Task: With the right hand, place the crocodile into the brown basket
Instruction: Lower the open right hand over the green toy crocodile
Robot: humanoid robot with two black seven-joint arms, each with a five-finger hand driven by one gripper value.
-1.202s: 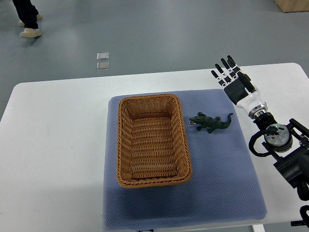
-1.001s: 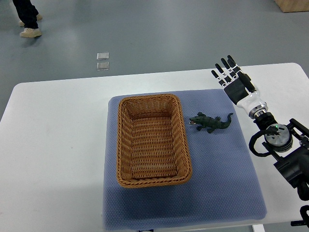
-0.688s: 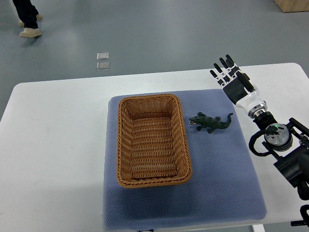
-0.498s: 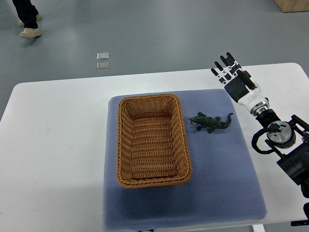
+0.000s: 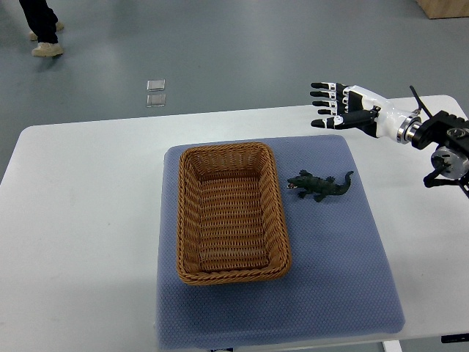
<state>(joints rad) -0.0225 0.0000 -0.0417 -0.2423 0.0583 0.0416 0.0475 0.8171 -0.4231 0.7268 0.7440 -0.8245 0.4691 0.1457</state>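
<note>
One robot hand is in view: the right robot hand (image 5: 338, 106), whose arm enters from the right edge of the picture. Its fingers (image 5: 321, 95) are spread and extended, pointing toward the picture's left, and they hold nothing. It hovers beyond the far right corner of the blue mat (image 5: 344, 286), over the white table (image 5: 80, 220), and is well apart from the crocodile (image 5: 319, 185).

Crocodile: a dark green toy, lying flat on the blue mat just beside the right long wall of the brown basket (image 5: 190, 213), near the basket's far half. Its head points toward the basket and its tail curls away from it. It does not touch the basket wall as far as can be seen.

Brown basket: a rectangular woven basket, standing upright on the left part of the mat, with its long sides running away from the robot. Its interior shows only the woven floor.

Beyond the table, away from the basket, grey floor is visible with two small square tiles (image 5: 155, 92). A person's legs and shoes (image 5: 45, 38) show at the far left corner of the picture.
</note>
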